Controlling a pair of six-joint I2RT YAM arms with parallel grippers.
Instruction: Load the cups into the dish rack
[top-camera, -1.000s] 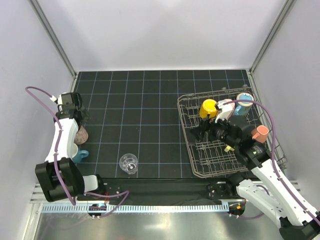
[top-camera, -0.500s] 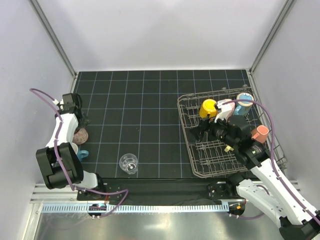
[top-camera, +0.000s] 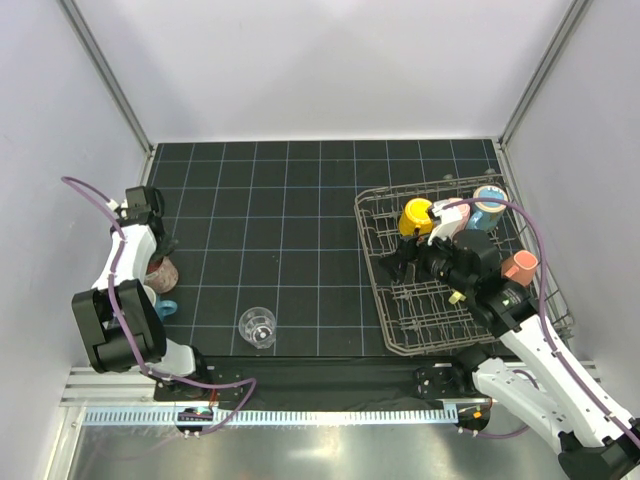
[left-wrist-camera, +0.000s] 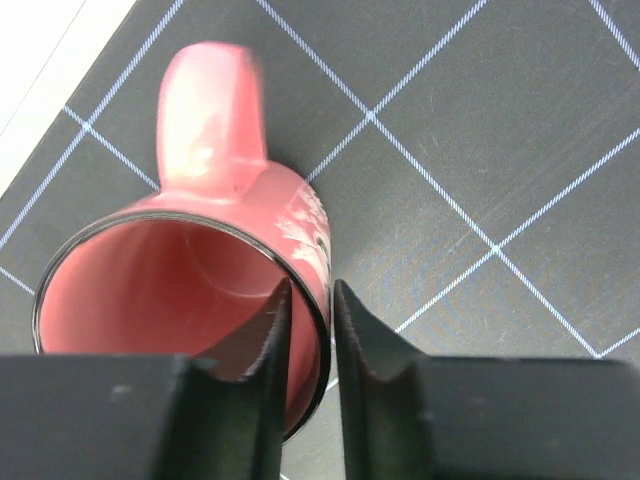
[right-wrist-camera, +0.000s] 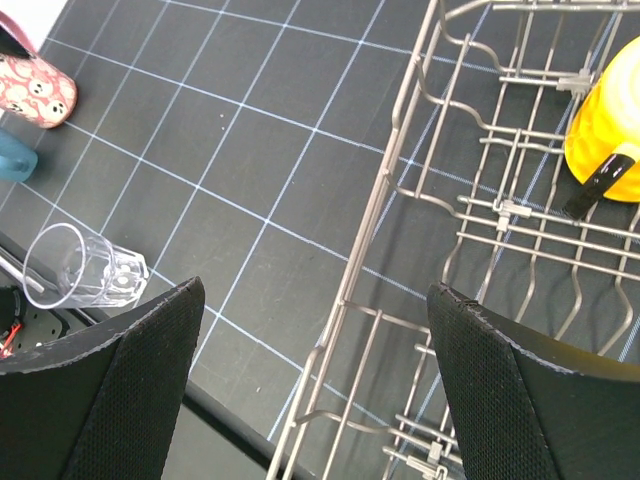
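Note:
A pink patterned mug (left-wrist-camera: 200, 290) stands upright on the dark mat at the far left (top-camera: 164, 269), handle pointing away from the wrist camera. My left gripper (left-wrist-camera: 310, 285) is shut on its rim, one finger inside the mug and one outside. The grey wire dish rack (top-camera: 372, 270) stands at the right and holds a yellow mug (top-camera: 416, 217), a blue mug with an orange inside (top-camera: 488, 203) and a salmon mug (top-camera: 520, 266). My right gripper (right-wrist-camera: 315, 290) hangs open over the rack's left rim (right-wrist-camera: 400, 160), holding nothing. A clear glass tumbler (top-camera: 258, 327) lies near the mat's front edge.
A teal cup (top-camera: 165, 309) sits just in front of the pink mug, partly hidden by my left arm. The left wall stands close beside the left arm. The mat's front edge and a metal rail run just below the tumbler (right-wrist-camera: 85, 270).
My left gripper has come down onto the pink mug and closed on its rim. The right arm has shifted only slightly.

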